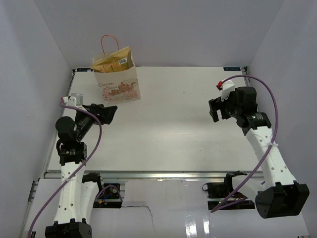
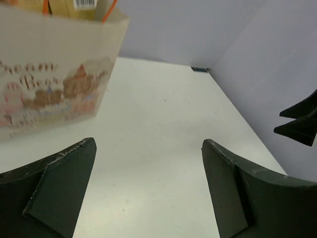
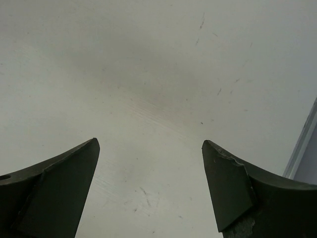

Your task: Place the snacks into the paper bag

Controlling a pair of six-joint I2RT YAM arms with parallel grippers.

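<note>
Now, seen from above: a white table (image 1: 173, 134) boxed in by pale lilac walls (image 1: 163, 29), taking up most of the view. Next in size, two white arms: left arm (image 1: 69, 188) reaching up from seven o'clock, right arm (image 1: 270, 158) from five o'clock.

Then the paper bag (image 1: 119, 85), upright at eleven o'clock on the table, close to the back wall, printed front turned toward the arms. Inside it, poking out past the rim, the large tan crinkly pouch (image 1: 112, 63), tilted, with a barcode label (image 1: 122, 60) near its top.

Smaller again, the left gripper (image 1: 108, 114), spread wide and clamped on nothing, hovering at nine o'clock over the table, with the bag at about one o'clock from it, near but not touching. From the left wrist, that same gripper (image 2: 148, 143) with bare tabletop between its fingers (image 2: 59, 188), and the bag (image 2: 54, 84) up at ten o'clock beyond the left finger.

Over at three o'clock, the right gripper (image 1: 219, 110), likewise spread apart and empty, with the bag well apart at about ten o'clock from it. From its own wrist, the right gripper (image 3: 149, 143) over nothing but scuffed tabletop.

Smallest, the thin orange cord handles (image 1: 103, 43), looping up above the bag's mouth.
</note>
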